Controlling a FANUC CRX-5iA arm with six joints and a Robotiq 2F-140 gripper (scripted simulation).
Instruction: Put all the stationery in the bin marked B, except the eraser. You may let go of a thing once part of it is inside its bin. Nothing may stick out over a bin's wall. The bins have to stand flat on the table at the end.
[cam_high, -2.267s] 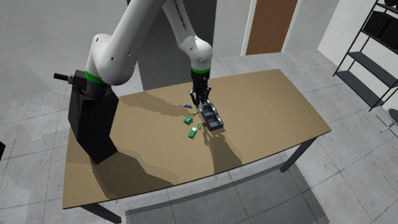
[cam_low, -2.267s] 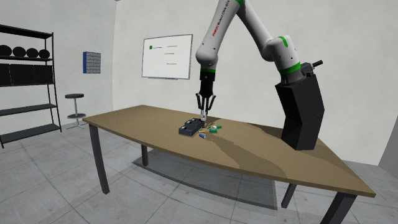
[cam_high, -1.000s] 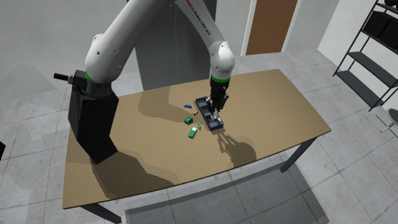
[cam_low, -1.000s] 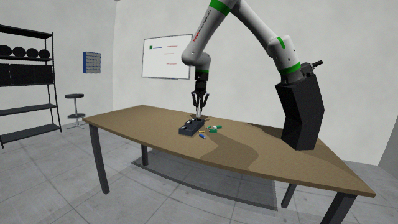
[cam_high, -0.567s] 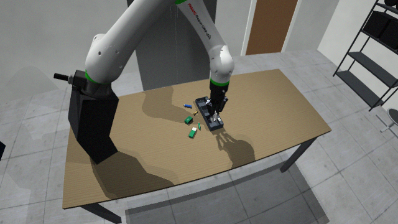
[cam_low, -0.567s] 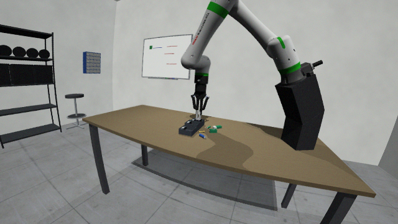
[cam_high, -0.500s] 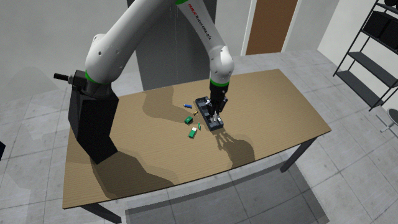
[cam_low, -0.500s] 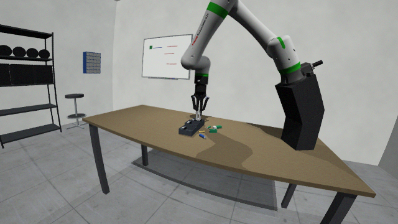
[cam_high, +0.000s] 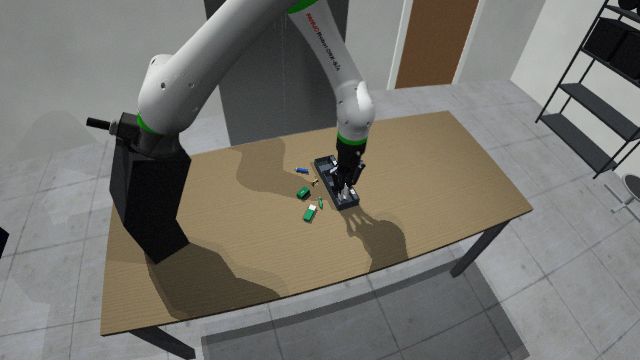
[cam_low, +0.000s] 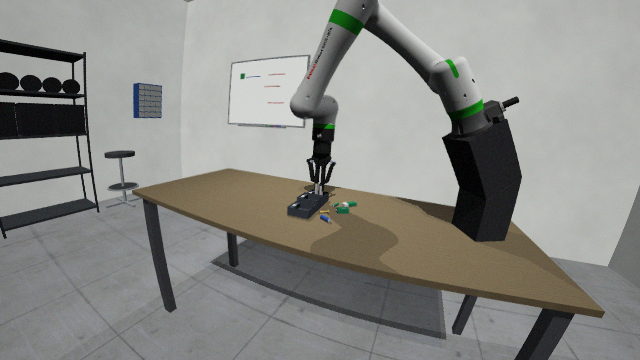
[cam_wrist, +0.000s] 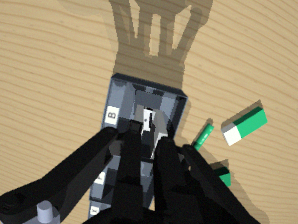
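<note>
My gripper (cam_high: 345, 191) is shut on a small white and grey item (cam_wrist: 149, 125) and holds it upright, low over the end compartment of a dark row of bins (cam_high: 336, 182). In the wrist view that bin (cam_wrist: 148, 112) lies right below the fingers. I can read a B on one of the bin labels. A green-and-white block (cam_high: 310, 213) lies left of the bins and shows in the wrist view too (cam_wrist: 244, 125). Near it are a green marker (cam_high: 320, 202), a green box (cam_high: 303, 192), a small yellow item (cam_high: 314, 182) and a blue item (cam_high: 301, 170). The gripper also shows in the exterior view (cam_low: 319, 190).
The robot's black base (cam_high: 147, 200) stands at the table's left end. The loose items lie in a cluster between the base and the bins. A shelf rack (cam_high: 595, 90) and a stool (cam_low: 120, 172) stand on the floor away from the table.
</note>
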